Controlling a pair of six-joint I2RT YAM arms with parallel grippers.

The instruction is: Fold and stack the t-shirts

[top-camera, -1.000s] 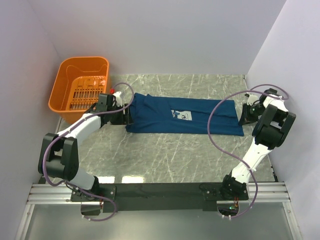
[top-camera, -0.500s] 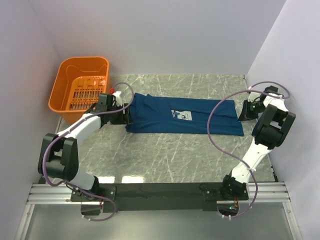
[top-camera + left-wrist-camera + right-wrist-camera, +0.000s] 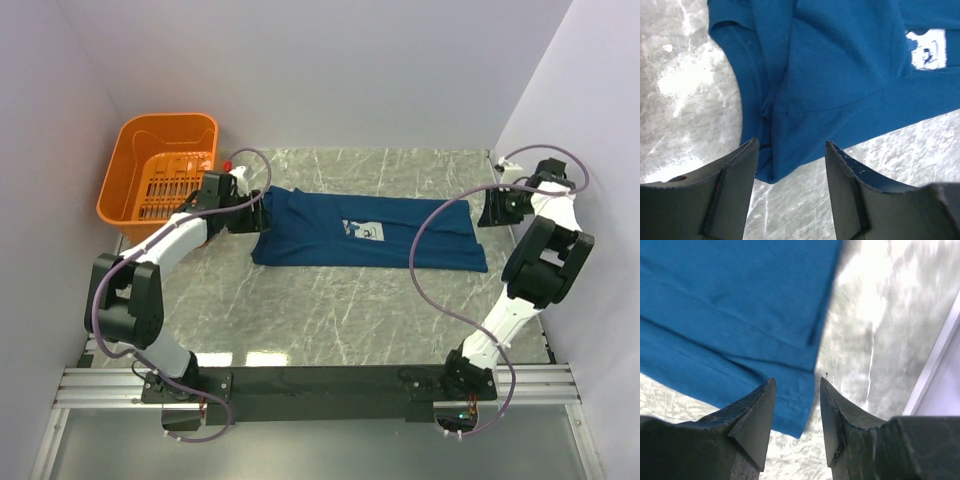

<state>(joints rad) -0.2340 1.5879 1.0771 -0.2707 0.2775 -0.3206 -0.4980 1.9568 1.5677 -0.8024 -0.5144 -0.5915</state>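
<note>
Overhead; wrists close, seemingly above t-shirt (image 3: 310,235)

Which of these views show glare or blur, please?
Left wrist: white glare patches on the marble table, t-shirt sharp. Right wrist: upper right smeared by blur and glare. Top external: sharp, evenly lit, two pale reflections near the front edge.

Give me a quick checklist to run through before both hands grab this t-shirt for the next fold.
1. left hand open: ok.
2. right hand open: ok.
3. dark blue t-shirt laid out as a long strip on the marble table: ok.
4. collar end lined up with the left hand: ok.
5. hem corner lined up with the right hand: ok.
6. purple cable of the right arm clear of the shirt: cannot tell; it crosses the shirt's right end in the top view.
</note>
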